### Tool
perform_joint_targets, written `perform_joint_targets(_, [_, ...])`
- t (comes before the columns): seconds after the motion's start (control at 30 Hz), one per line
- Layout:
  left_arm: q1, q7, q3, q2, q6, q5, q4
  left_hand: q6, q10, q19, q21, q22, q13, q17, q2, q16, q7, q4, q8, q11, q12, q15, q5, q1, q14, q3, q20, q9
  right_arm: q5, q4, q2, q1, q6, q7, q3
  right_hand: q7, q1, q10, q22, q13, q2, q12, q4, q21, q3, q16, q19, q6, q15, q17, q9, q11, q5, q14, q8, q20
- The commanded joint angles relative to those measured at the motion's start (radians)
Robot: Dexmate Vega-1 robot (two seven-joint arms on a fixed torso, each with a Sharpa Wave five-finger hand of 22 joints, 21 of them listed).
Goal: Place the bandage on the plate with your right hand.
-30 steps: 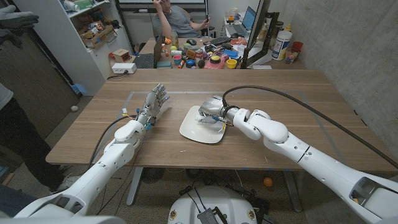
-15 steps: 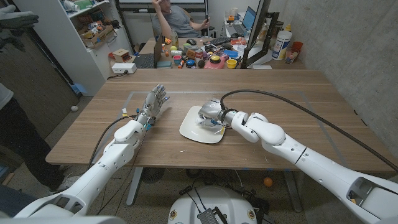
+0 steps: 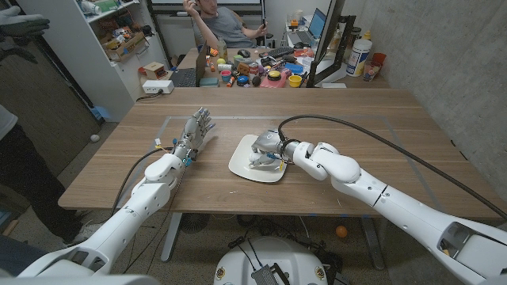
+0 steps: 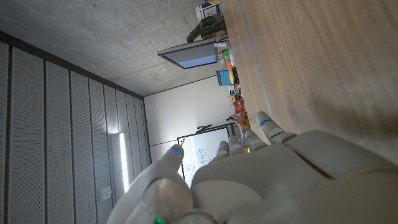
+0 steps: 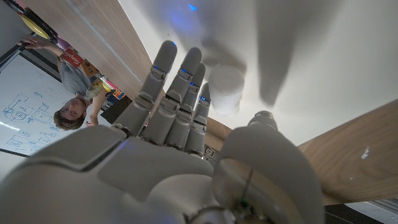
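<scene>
White and rolled, the bandage (image 5: 225, 89) lies on the plate (image 3: 242, 165) near the desk (image 3: 380, 134) centre, between the right robot hand's (image 3: 265, 148) fingers, which are opening to release it; the left robot hand (image 3: 194, 133) stands apart, fingers spread.

Robot hand (image 5: 186, 143) over bandage (image 5: 225, 93), plate (image 5: 323, 68)

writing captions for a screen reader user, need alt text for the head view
The robot's right hand reaches over a white square plate at the middle of a wooden table, with something small and white under its fingers. The left hand waits apart, fingers spread; a seated person is behind the table.
</scene>
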Motion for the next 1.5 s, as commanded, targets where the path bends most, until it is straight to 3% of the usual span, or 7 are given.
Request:
perform_joint_targets(0.03, [-0.011,-0.008,-0.001,-0.003,-0.003,0.001,0.014,-0.044,-0.002,-0.011,0.007,0.003,0.004,0.002,0.074,0.002,0.002,-0.001,-0.001,0.002,0.003,-0.036,0.005,-0.003,-0.014,-0.004,-0.039,0.004,0.041,-0.007,0.003,0.021,0.011,0.084,-0.001,-0.013,-0.023,-0.132,-0.064,-0.033,0.014,-0.092,0.019,-0.053,-0.031,-0.046,-0.071,-0.120,0.009,-0.042,-0.025,0.000,0.015,-0.118,-0.088,0.051])
perform_joint_targets(0.3, [-0.021,-0.018,0.003,-0.008,0.001,0.001,0.027,-0.044,-0.005,-0.012,0.007,0.003,0.004,0.002,0.074,0.002,0.002,-0.002,-0.001,0.004,0.002,-0.035,0.005,-0.002,-0.014,-0.004,-0.037,0.004,0.071,-0.049,-0.008,0.022,0.011,0.094,0.024,-0.019,-0.036,-0.189,-0.095,-0.047,0.021,-0.135,0.026,-0.097,-0.048,-0.062,-0.122,-0.157,0.023,-0.066,-0.029,0.002,0.017,-0.198,-0.124,0.092])
perform_joint_targets(0.67, [-0.036,-0.030,0.005,-0.016,-0.001,0.004,0.047,-0.043,-0.006,-0.013,0.006,0.003,0.004,0.002,0.072,0.001,0.002,-0.002,-0.001,0.003,0.002,-0.034,0.006,-0.002,-0.015,-0.005,-0.036,0.004,0.100,-0.126,-0.026,0.017,0.011,0.087,0.070,-0.018,-0.038,-0.210,-0.101,-0.053,0.029,-0.155,0.026,-0.127,-0.056,-0.068,-0.156,-0.175,0.035,-0.081,-0.031,-0.003,0.019,-0.257,-0.145,0.105])
perform_joint_targets(0.97, [-0.045,-0.034,0.004,-0.019,-0.002,0.007,0.057,-0.043,-0.006,-0.013,0.006,0.003,0.004,0.002,0.072,0.001,0.002,-0.002,0.000,0.002,0.002,-0.033,0.006,-0.001,-0.016,-0.006,-0.037,0.004,0.111,-0.146,-0.021,0.030,-0.001,0.122,0.089,-0.023,-0.040,-0.339,-0.101,-0.061,0.045,-0.222,0.022,-0.207,-0.077,-0.074,-0.253,-0.232,0.060,-0.125,-0.031,-0.006,0.020,-0.437,-0.189,0.118])
perform_joint_targets(1.03, [-0.045,-0.032,0.003,-0.019,-0.001,0.008,0.056,-0.043,-0.006,-0.013,0.006,0.003,0.004,0.002,0.072,0.001,0.002,-0.003,0.000,0.002,0.002,-0.034,0.006,-0.001,-0.016,-0.006,-0.037,0.004,0.114,-0.152,-0.021,0.036,-0.004,0.135,0.093,-0.026,-0.041,-0.354,-0.101,-0.062,0.047,-0.227,0.023,-0.217,-0.080,-0.074,-0.263,-0.245,0.064,-0.131,-0.031,-0.009,0.020,-0.456,-0.194,0.140])
perform_joint_targets(1.27, [-0.040,-0.029,0.001,-0.016,0.003,0.009,0.046,-0.043,-0.006,-0.012,0.006,0.003,0.004,0.002,0.072,0.001,0.002,-0.003,0.000,0.003,0.002,-0.033,0.006,-0.001,-0.015,-0.006,-0.037,0.004,0.131,-0.176,-0.026,0.040,-0.018,0.136,0.120,-0.027,-0.050,-0.417,-0.099,-0.064,0.058,-0.244,0.026,-0.249,-0.089,-0.074,-0.306,-0.285,0.077,-0.146,-0.031,-0.006,0.018,-0.521,-0.202,0.150])
perform_joint_targets(1.5, [-0.034,-0.027,0.001,-0.013,0.003,0.009,0.034,-0.042,-0.006,-0.012,0.006,0.003,0.004,0.002,0.071,0.001,0.002,-0.003,0.000,0.002,0.002,-0.033,0.006,-0.001,-0.016,-0.006,-0.036,0.004,0.150,-0.209,-0.037,0.032,-0.033,0.117,0.152,-0.041,-0.053,-0.423,-0.100,-0.065,0.061,-0.242,0.026,-0.266,-0.093,-0.073,-0.329,-0.281,0.077,-0.152,-0.031,-0.010,0.017,-0.542,-0.198,0.142])
